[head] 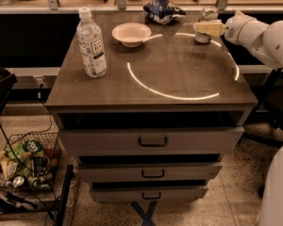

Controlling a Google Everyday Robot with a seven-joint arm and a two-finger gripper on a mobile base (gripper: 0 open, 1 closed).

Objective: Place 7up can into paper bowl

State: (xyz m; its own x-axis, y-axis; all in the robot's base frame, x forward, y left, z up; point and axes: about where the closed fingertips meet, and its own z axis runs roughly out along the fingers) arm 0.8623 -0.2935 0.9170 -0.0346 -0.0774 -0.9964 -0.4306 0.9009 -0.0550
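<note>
The 7up can stands upright at the table's far right, and my gripper partly hides it. My gripper reaches in from the right at the can's height and lies across its front. I cannot tell whether it holds the can. The paper bowl is a shallow cream-white bowl at the far middle of the table, well left of the can. It holds nothing.
A clear water bottle with a white cap stands at the left. A blue and white snack bag lies at the back edge behind the bowl. The dark table has drawers below. A wire basket of items sits on the floor at the left.
</note>
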